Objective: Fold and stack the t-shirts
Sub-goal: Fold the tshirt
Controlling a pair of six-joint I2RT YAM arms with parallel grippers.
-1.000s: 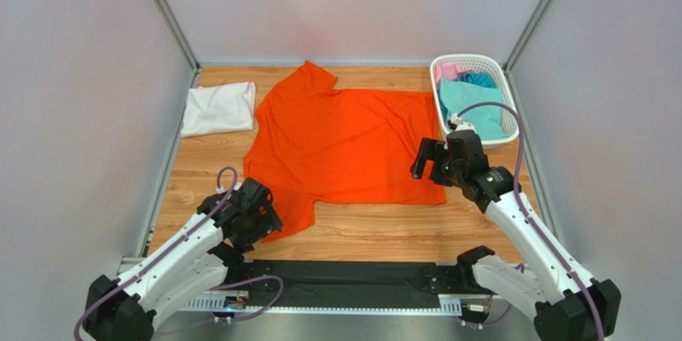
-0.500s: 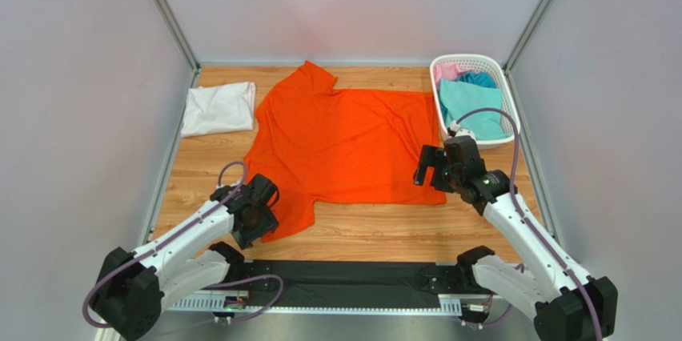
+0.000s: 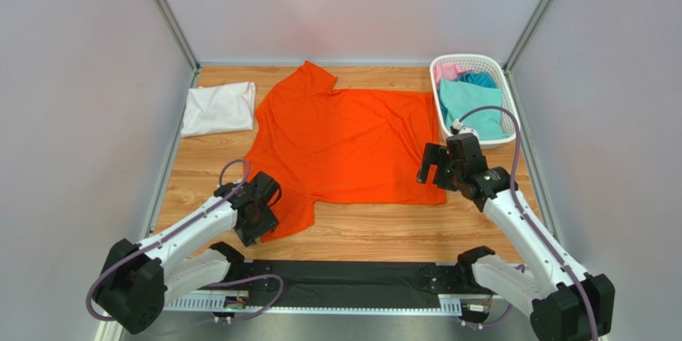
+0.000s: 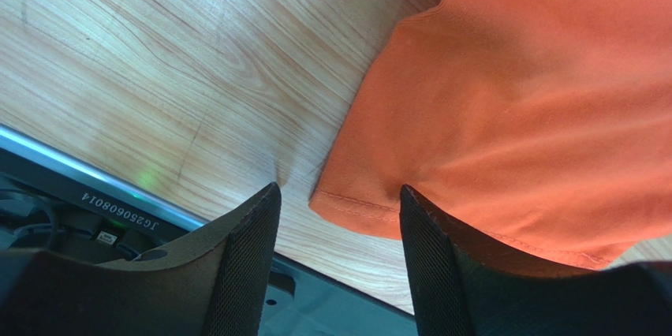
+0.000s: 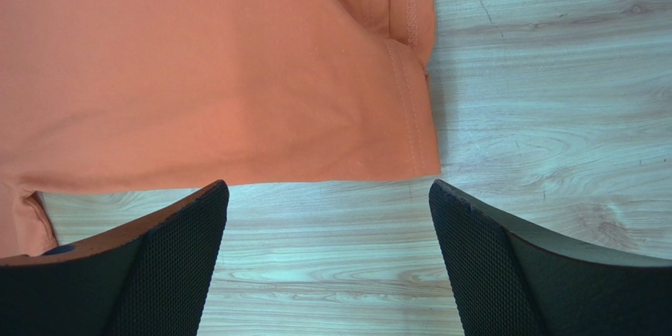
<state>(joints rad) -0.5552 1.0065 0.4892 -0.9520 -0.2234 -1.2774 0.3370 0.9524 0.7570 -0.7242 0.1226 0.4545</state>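
Note:
A bright orange t-shirt [image 3: 344,141] lies spread flat on the wooden table. A folded white t-shirt [image 3: 218,108] lies at the back left. Teal [image 3: 471,104], pink [image 3: 448,71] and blue [image 3: 479,79] shirts sit in the basket. My left gripper [image 3: 254,221] is open over the orange shirt's near left sleeve; in the left wrist view its fingers [image 4: 244,249] straddle the sleeve's hemmed corner [image 4: 355,203]. My right gripper [image 3: 432,166] is open above the shirt's near right corner [image 5: 410,147], which shows just beyond its jaws in the right wrist view.
A white lattice basket [image 3: 500,65] stands at the back right. Grey walls close in the table on three sides. A black and metal rail [image 3: 344,281] runs along the near edge, also seen in the left wrist view [image 4: 95,202].
My left gripper has lowered slightly onto the near sleeve's edge. My right gripper has shifted slightly right and down toward the near right corner. The shirts have not moved.

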